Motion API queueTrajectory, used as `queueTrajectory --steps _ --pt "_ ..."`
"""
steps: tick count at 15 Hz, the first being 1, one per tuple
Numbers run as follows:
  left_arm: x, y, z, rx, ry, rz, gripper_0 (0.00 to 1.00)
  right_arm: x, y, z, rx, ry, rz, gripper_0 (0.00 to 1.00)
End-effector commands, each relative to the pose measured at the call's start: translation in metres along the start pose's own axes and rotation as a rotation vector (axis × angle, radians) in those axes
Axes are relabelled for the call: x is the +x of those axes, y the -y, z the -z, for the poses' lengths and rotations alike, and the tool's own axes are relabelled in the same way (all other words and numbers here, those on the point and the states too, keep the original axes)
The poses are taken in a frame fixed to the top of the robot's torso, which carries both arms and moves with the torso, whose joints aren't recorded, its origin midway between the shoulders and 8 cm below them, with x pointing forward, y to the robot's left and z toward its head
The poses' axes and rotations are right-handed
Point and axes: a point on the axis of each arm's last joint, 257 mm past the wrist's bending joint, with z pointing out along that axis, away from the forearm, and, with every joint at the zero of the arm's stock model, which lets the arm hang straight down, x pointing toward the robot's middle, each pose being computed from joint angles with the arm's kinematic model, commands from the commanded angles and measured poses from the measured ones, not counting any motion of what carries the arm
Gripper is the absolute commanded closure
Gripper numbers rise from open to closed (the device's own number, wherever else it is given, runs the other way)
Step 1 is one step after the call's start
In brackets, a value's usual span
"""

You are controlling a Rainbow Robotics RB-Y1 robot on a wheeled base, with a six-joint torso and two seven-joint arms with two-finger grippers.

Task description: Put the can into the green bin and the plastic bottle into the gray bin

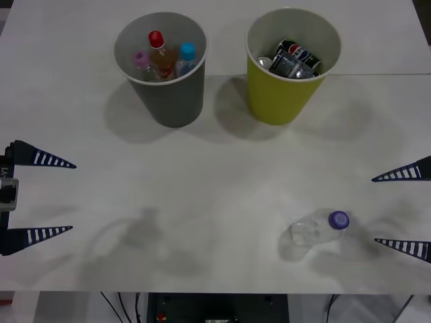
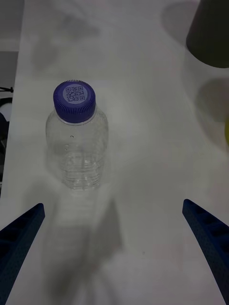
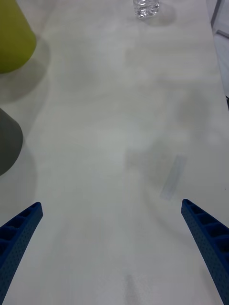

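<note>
A clear plastic bottle (image 1: 314, 232) (image 2: 77, 143) with a purple cap stands upright on the white table, near the front right. My right gripper (image 1: 401, 210) (image 2: 113, 248) is open at the right edge, just right of the bottle, apart from it. At the left edge my left gripper (image 1: 48, 198) (image 3: 112, 248) is open and holds nothing. The gray bin (image 1: 165, 87) (image 3: 8, 143) stands at the back with several bottles inside. To its right the green bin (image 1: 286, 84) (image 3: 14, 40) holds cans (image 1: 296, 59). The bottle's base (image 3: 146, 8) shows far off in the left wrist view.
The bare white table (image 1: 202, 202) stretches between the two grippers and the bins. Cables and dark equipment (image 1: 215, 308) show below the table's front edge.
</note>
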Motion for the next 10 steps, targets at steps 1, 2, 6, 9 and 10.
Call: queueTrajectory --steps 1,2,6,9,10 --pt "0.0 0.0 0.0 0.0 0.0 0.0 0.0 0.006 -0.006 -0.006 0.017 0.034 0.03 0.0" --pt "0.0 0.0 0.0 0.0 0.0 0.0 0.0 0.007 -0.009 -0.009 0.021 0.047 0.03 0.0" --pt "0.0 0.0 0.0 0.0 0.0 0.0 0.0 0.017 -0.02 -0.025 0.017 0.128 -0.037 0.0" --pt "0.0 0.0 0.0 0.0 0.0 0.0 0.0 0.025 -0.022 -0.037 0.018 0.183 -0.081 0.0" --pt "0.0 0.0 0.0 0.0 0.0 0.0 0.0 0.027 -0.025 -0.042 0.012 0.198 -0.092 0.0"
